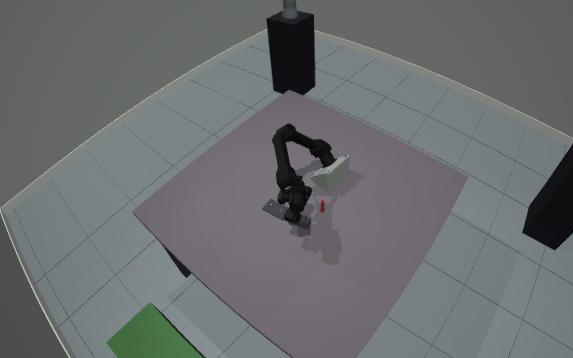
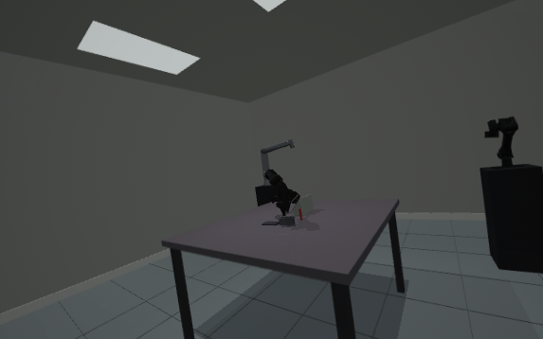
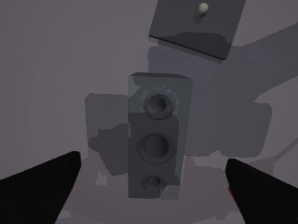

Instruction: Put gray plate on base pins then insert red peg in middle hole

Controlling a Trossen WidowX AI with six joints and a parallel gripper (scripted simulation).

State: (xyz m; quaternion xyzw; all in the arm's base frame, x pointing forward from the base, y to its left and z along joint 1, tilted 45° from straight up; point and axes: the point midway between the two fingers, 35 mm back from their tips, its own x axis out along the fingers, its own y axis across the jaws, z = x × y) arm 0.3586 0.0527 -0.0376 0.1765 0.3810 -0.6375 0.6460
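the base lies flat on the tabletop [image 3: 53, 43], beyond our fingers; the gray plate sits between them, below. our fingers stand wide and hold nothing. the red peg [image 1: 322, 205] stands beside.

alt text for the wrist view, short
The open tool hangs over a gray block with three holes on the table, its two dark fingers at the lower corners. A flat gray piece with a pale pin lies beyond.
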